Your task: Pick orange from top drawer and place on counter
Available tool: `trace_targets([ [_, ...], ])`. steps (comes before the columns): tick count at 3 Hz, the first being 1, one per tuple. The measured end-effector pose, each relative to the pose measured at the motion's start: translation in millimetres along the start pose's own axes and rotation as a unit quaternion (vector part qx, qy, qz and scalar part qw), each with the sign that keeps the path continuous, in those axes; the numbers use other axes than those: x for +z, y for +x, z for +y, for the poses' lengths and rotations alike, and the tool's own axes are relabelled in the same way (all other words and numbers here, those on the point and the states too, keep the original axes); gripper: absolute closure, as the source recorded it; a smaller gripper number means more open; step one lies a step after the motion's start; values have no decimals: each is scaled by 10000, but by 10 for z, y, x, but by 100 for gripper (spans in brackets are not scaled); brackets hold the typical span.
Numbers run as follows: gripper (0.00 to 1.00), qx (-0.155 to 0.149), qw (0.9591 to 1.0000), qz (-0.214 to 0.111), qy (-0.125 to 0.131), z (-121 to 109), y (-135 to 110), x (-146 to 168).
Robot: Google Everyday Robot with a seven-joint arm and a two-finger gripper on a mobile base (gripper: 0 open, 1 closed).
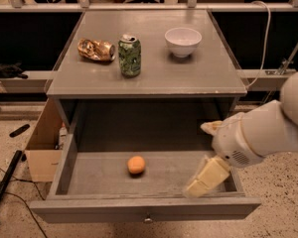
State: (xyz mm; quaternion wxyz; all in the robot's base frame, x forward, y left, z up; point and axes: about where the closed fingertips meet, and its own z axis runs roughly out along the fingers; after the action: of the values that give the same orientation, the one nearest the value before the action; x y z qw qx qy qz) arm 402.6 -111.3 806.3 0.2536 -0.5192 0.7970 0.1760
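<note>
The orange (136, 164) lies on the floor of the open top drawer (145, 208), a little left of its middle. The drawer is pulled fully out below the counter (149, 72). My gripper (196, 158) comes in from the right over the drawer's right end, level with the orange and well to its right. Its pale fingers (206, 177) stand apart and hold nothing. The white arm (268, 130) hides the drawer's right wall.
On the counter stand a green can (130, 55), a crushed gold-brown can (96, 49) and a white bowl (183, 41). A cardboard box (43, 148) sits left of the cabinet. A dark shelf and a rail run behind it.
</note>
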Motion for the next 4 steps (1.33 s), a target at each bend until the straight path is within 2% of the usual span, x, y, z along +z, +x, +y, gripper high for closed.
trace_targets([
  [1, 0, 47, 9999, -38, -139, 50, -101, 347],
  [2, 0, 290, 9988, -315, -227, 18, -160, 657],
  [3, 0, 537, 9971, -530, -45, -226, -123, 905],
  [4, 0, 536, 9971, -530, -45, -226, -123, 905],
])
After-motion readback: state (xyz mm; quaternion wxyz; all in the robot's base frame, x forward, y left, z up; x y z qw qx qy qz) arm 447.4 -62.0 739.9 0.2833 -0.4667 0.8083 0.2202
